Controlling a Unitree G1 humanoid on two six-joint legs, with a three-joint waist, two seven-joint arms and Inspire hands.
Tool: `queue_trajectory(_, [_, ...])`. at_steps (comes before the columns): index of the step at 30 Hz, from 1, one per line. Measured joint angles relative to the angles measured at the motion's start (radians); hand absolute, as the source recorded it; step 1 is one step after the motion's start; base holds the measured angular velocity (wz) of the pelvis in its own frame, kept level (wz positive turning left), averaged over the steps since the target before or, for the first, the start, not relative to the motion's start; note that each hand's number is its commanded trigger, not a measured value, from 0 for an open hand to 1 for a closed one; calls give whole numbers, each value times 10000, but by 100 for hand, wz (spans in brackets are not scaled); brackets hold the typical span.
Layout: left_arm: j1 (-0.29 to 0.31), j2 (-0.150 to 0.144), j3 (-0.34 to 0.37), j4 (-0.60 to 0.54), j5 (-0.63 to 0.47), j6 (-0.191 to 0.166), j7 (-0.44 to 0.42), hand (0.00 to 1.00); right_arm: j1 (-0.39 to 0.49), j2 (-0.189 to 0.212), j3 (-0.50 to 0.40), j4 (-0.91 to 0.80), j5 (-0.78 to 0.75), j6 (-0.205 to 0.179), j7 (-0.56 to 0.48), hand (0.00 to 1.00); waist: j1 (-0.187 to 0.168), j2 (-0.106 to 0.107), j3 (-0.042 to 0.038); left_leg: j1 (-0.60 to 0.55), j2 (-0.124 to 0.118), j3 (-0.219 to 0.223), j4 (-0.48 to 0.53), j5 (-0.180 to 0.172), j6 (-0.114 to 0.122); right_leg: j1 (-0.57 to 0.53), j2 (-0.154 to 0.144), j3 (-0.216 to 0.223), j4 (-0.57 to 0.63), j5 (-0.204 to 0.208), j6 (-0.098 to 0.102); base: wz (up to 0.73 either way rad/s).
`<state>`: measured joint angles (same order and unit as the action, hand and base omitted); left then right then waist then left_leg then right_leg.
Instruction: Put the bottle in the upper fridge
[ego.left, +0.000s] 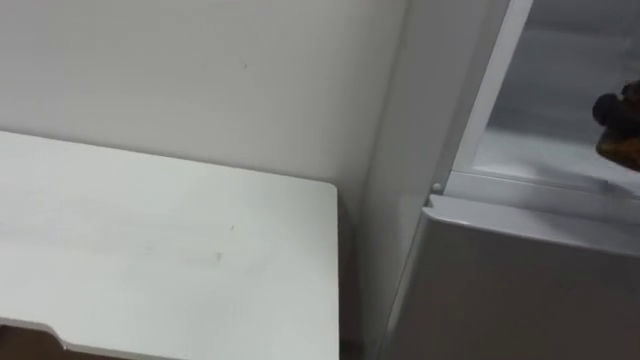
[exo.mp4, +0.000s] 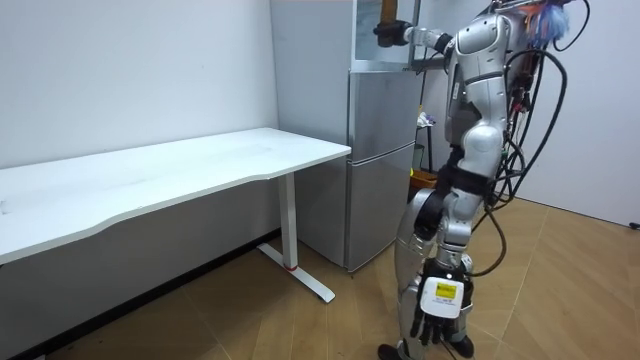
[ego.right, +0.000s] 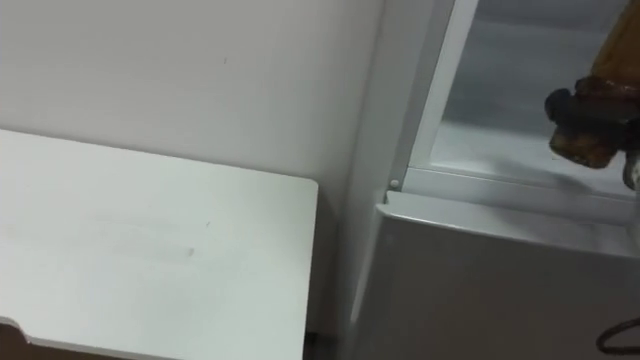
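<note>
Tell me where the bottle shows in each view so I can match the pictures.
Left eye view: bottle at the right edge, held by the right hand inside the fridge's upper compartment.
Right eye view: bottle at upper right, just above the compartment's sill.
Room view: bottle at the top, right of centre, in the raised hand.
Shared landmark: the white table, whose corner is beside the fridge.
</note>
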<state>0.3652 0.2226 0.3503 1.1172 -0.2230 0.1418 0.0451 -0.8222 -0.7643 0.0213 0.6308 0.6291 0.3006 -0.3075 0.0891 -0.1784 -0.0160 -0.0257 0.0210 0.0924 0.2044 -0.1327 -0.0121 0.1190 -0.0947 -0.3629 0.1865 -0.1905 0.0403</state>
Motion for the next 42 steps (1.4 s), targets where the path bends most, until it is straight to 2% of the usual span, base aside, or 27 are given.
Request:
queue_trajectory(5, [146, 37, -17, 1, -6, 143, 40, 0, -104, -3, 53, 746, -12, 30, 196, 100, 238, 102, 25, -28, -26, -145, 35, 1, 0, 38, -2, -124, -6, 0, 0, 9])
queue_trajectory(7, [197, 113, -21, 2, -6, 144, 43, 0, -264, -1, 187, 871, 15, -19, 198, 100, 286, 203, 77, -120, -26, -277, 41, 1, -3, 37, 9, -274, -12, 0, 0, 14])
queue_trajectory(9, [194, 174, -24, -1, -6, 139, 67, 0, -296, -3, 295, 874, -20, -247, 126, 100, 317, 267, 108, -189, -32, -384, 130, 5, -9, -3, 20, -348, -15, 0, 0, 18])
queue_trajectory(11, [190, 237, -27, -34, -7, 146, 145, 0, -316, -4, 327, 873, -19, -397, 60, 100, 347, 316, 68, -372, -33, -502, 191, 6, -12, -105, 29, -528, -12, 0, 0, 18])
queue_trajectory(13, [155, 282, -120, -257, -24, 145, 238, 0, -379, -1, 360, 873, -22, -679, -192, 100, 511, 350, 71, -721, -24, -614, 326, 21, -34, -332, 62, -630, -9, 0, -1, 14])
queue_trajectory(17, [134, 303, -233, -359, -16, 139, 354, 0, -506, -1, 475, 1024, -91, -990, -513, 100, 731, 363, 66, -1027, -42, -770, 363, 87, -63, -506, 78, -869, -2, 9, -16, 16])
queue_trajectory(19, [138, 308, -256, -421, -23, 200, 371, 0, -643, -3, 690, 1430, 15, -1334, -634, 100, 1016, 420, 126, -1103, -42, -825, 357, 115, -72, -560, 82, -959, -3, 11, -20, 8])
queue_trajectory(24, [133, 356, -606, -774, -72, 330, 383, 0, -836, 3, 975, 1907, 134, -1841, -540, 100, 1352, 455, 184, -1406, -40, -1027, 552, 114, -80, -685, 122, -1116, -14, 24, -41, 12])
queue_trajectory(27, [134, 431, -614, -827, -216, 330, 379, 0, -835, 9, 1043, 1979, 274, -2164, -508, 100, 1446, 510, 231, -1454, -50, -1056, 557, 113, -79, -682, 117, -1148, -11, 31, -52, 2])
queue_trajectory(35, [122, 618, -843, -1230, -529, 409, 421, 0, -1104, 8, 1143, 2595, 413, -2581, -334, 100, 1403, 535, 242, -1735, -68, -1167, 641, 169, -78, -853, 123, -1330, -10, 66, -109, 3])
queue_trajectory(36, [122, 689, -1025, -1240, -609, 462, 462, 0, -1134, -4, 1140, 2743, 422, -2600, -305, 80, 1402, 535, 242, -1732, -91, -1229, 658, 170, -77, -862, 122, -1329, -9, 66, -109, 11])
queue_trajectory(38, [122, 729, -1282, -1231, -610, 514, 538, 0, -1195, -21, 1143, 2984, 488, -2682, -292, 10, 1464, 541, 246, -1760, -92, -1233, 674, 172, -76, -868, 122, -1328, -12, 66, -109, 4])
queue_trajectory(39, [121, 758, -1419, -1218, -622, 540, 533, 0, -1223, -37, 1161, 3134, 515, -2742, -270, 0, 1500, 542, 247, -1771, -92, -1247, 679, 171, -81, -869, 124, -1328, -11, 66, -110, 0])
queue_trajectory(42, [41, 773, -1482, -1185, -809, 578, 524, 0, -1367, -97, 1201, 3650, 644, -2884, -79, 0, 1632, 561, 260, -1764, -78, -1243, 717, 170, -93, -853, 149, -1304, -19, 94, -155, 0])
